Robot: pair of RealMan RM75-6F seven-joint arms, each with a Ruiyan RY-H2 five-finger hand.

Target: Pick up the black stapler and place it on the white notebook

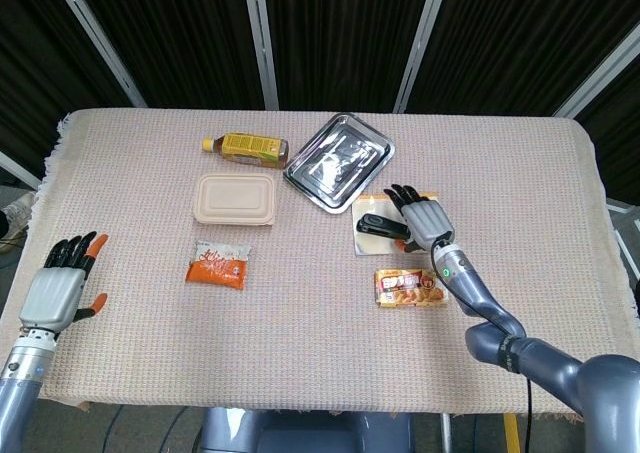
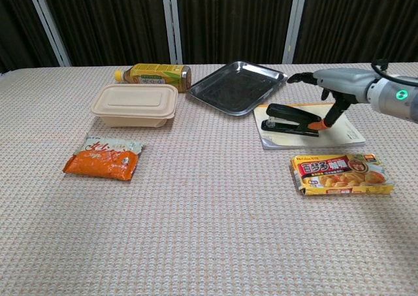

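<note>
The black stapler point(image 1: 378, 223) point(image 2: 290, 119) lies flat on the white notebook point(image 1: 366, 242) point(image 2: 330, 134), near the notebook's left side. My right hand point(image 1: 425, 218) point(image 2: 339, 84) hovers over the notebook just right of the stapler, fingers spread and holding nothing. Its orange-tipped thumb points down close to the stapler's rear end; I cannot tell whether it touches. My left hand point(image 1: 58, 291) rests far off at the table's front left, fingers apart and empty, seen only in the head view.
A steel tray point(image 1: 339, 160) point(image 2: 236, 85) lies just behind the notebook. A yellow snack box point(image 1: 408, 287) point(image 2: 341, 174) sits in front of it. Further left are a tea bottle point(image 1: 248, 149), a beige lidded container point(image 1: 236, 197) and an orange packet point(image 1: 218, 266).
</note>
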